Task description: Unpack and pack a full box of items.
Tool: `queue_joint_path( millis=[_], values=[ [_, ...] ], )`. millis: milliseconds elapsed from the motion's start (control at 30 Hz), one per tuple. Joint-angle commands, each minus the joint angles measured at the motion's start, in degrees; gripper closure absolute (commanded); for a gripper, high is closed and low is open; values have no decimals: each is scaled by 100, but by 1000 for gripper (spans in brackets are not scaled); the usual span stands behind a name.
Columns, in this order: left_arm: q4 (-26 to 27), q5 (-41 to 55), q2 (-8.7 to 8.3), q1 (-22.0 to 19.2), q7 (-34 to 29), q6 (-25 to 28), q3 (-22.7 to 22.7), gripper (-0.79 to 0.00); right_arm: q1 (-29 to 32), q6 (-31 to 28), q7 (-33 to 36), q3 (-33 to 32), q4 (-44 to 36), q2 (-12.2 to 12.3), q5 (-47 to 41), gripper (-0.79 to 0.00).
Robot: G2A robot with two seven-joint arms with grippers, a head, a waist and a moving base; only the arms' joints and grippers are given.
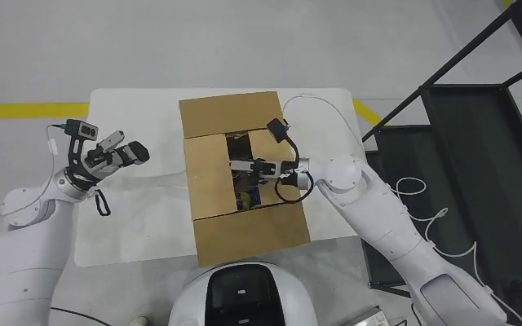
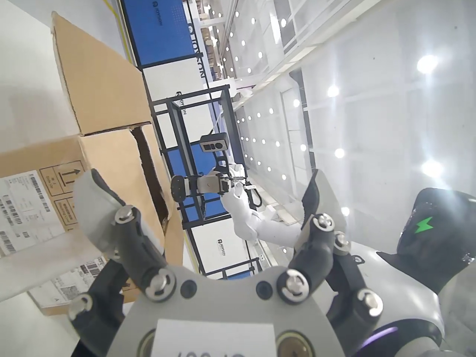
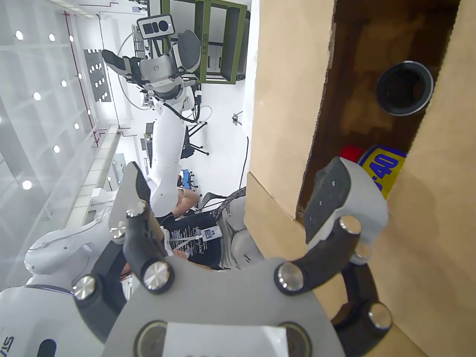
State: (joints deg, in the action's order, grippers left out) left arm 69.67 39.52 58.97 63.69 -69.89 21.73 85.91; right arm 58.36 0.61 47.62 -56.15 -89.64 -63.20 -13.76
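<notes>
A cardboard box (image 1: pixel 236 175) stands in the middle of the white table (image 1: pixel 130 228) with its side flaps folded inward. My right gripper (image 1: pixel 243 167) hangs open over the box's opening. In the right wrist view the right gripper (image 3: pixel 234 191) has a flap (image 3: pixel 282 94) edge in the gap between its fingers. Inside the box lie a dark cylinder (image 3: pixel 404 87), a blue and yellow can (image 3: pixel 383 163) and something red (image 3: pixel 351 152). My left gripper (image 1: pixel 126 151) is open and holds nothing, above the table's left side, apart from the box (image 2: pixel 100 87). Beyond the left gripper (image 2: pixel 208 202) the right arm's gripper (image 2: pixel 186 186) shows farther off.
A black metal stair frame (image 1: pixel 457 155) stands just right of the table. A thin white cable (image 1: pixel 330 106) lies on the table's far right corner. Bare table surface lies left of the box and along the front left. A yellow line (image 1: pixel 41 110) marks the floor.
</notes>
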Motion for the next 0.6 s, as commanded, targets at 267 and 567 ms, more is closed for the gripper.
queue_joint_path(
  millis=[267, 567],
  values=[
    [-8, 41, 0, -3, -41, -22, 1, -785, -1, -4, -5, 4, 1, -1, 4, -785],
    [134, 384, -18, 38, -201, -369, 101, -785, 96, 24, 23, -158, -77, -7, -515, -785]
  ],
)
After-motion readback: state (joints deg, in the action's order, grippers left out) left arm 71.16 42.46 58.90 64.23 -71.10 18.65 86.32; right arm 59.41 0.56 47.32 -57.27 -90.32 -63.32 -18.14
